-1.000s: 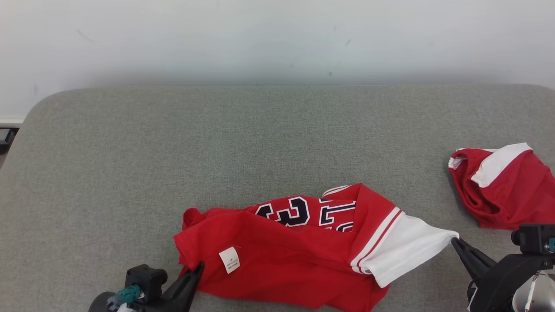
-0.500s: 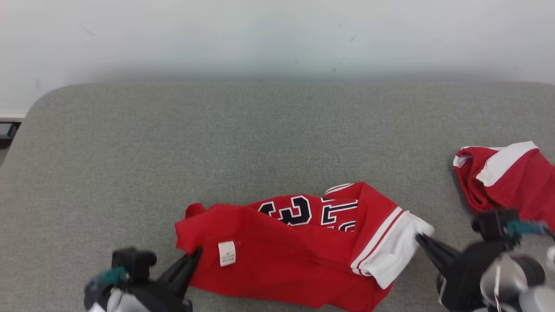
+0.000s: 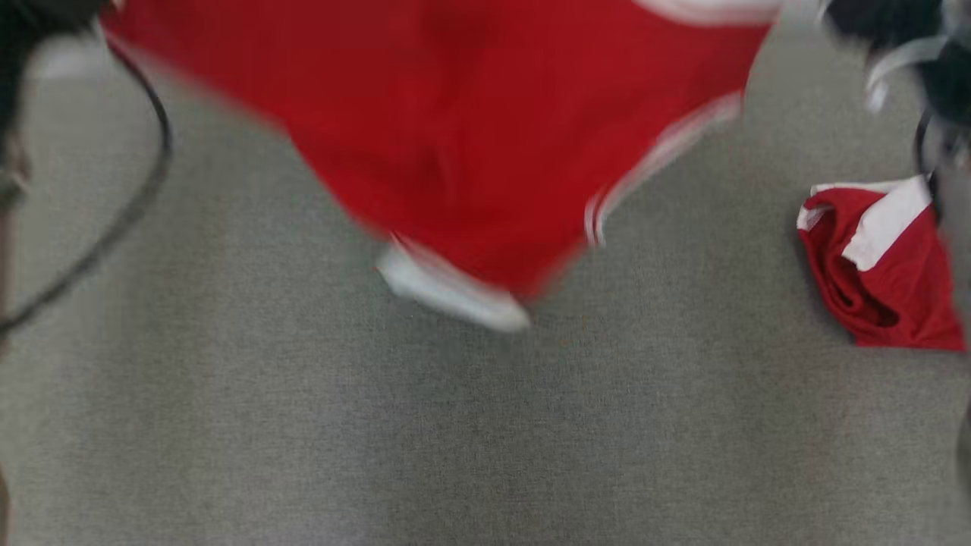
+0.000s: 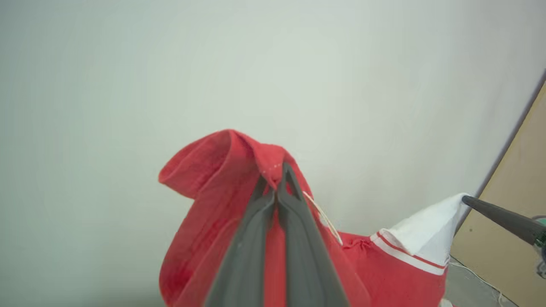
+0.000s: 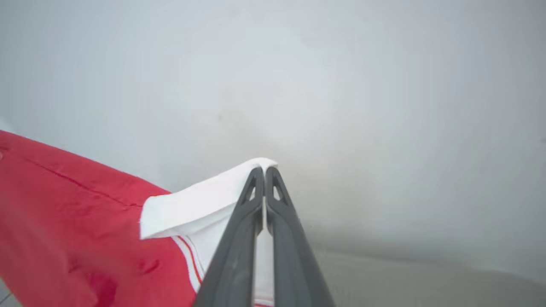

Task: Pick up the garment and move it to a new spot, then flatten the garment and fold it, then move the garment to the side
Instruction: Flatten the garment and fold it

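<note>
A: Where is the garment point(image 3: 470, 152)?

B: It hangs in the air above the grey surface point(image 3: 485, 455), blurred, at twelve o'clock in the head view. Its long axis runs from nine to three. The slack sags toward six, and a white cuff point(image 3: 447, 292) is the lowest part.

A: And the jaws?

B: Both pairs are pressed together on cloth. The left gripper point(image 4: 279, 170) pinches a red fold at the nine o'clock end. The right gripper point(image 5: 264, 170) pinches the white sleeve edge point(image 5: 204, 200) at the three o'clock end.

A: Which arm is nearer?

B: Neither, I judge, since each holds one end. Laying it down calls for both arms to descend together with the span taut. A second red-and-white piece point(image 3: 880, 265) lies at three o'clock, so I'd aim toward nine.
</note>
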Robot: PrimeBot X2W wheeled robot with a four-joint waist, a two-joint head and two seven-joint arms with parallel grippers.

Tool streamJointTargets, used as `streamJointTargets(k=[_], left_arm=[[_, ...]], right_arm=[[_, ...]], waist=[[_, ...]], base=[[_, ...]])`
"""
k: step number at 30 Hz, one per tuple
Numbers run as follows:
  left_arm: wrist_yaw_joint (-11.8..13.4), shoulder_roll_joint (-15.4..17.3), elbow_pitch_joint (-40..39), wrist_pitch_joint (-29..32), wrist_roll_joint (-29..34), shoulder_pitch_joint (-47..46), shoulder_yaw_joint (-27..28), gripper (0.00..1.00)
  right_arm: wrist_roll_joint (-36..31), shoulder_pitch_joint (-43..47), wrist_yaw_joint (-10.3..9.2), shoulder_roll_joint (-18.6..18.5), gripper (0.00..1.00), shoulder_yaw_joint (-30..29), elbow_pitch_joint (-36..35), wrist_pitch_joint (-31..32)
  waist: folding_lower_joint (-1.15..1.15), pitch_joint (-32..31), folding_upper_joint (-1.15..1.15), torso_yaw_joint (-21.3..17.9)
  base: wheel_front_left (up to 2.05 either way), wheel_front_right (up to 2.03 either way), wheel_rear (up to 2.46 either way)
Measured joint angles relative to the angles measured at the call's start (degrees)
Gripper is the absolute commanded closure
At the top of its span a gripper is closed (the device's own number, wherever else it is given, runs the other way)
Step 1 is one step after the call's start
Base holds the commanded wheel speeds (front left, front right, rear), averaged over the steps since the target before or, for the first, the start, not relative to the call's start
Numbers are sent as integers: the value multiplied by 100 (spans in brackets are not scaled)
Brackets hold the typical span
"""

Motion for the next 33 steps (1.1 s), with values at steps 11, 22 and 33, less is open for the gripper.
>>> streamJointTargets(k=[11,22,33], left_arm=[[2,430,-346,-778,-737,887,-44,100],[1,350,441,-1155,-666,3613,-1185,100],[1,260,670,-1761,-278,4374,-1535,100]], right_arm=[[-293,-302,657,54,100,385,314,-1596],[194,3190,766,71,100,270,481,-2431],[308,5219,765,0,100,-8,84,-3030]], waist=[[2,654,1,-40],[-3,84,0,-42],[-3,-728,-1,-8]], base=[[0,0,0],[0,0,0],[0,0,0]])
